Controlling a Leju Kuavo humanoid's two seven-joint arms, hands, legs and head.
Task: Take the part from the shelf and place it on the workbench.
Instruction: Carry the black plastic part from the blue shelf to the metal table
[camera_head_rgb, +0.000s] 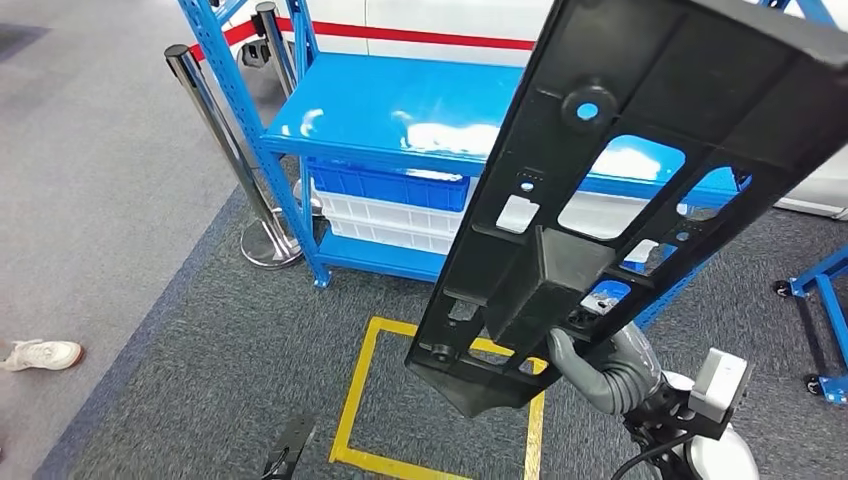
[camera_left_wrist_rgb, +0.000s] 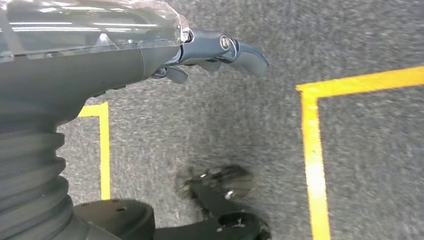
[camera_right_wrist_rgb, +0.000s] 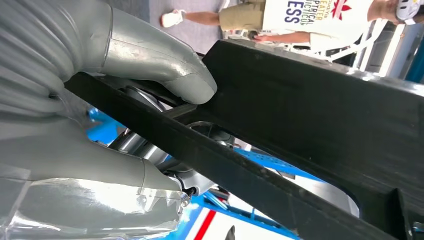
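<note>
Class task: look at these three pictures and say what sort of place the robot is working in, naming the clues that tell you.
Probably a factory-style workshop or robot test area: a blue metal shelf holding stacked storage bins, yellow floor tape marking a standing spot on grey carpet, and a large black moulded part gripped by the right hand.

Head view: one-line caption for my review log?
Right hand holds the long black part raised before the blue shelf.

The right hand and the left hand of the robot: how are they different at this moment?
1. The right hand grips the long black part at its lower end; the left hand holds nothing.
2. The right hand is raised in front of the blue shelf; the left hand hangs low over the grey carpet with its yellow floor lines.
Shared: both have grey fingers.
</note>
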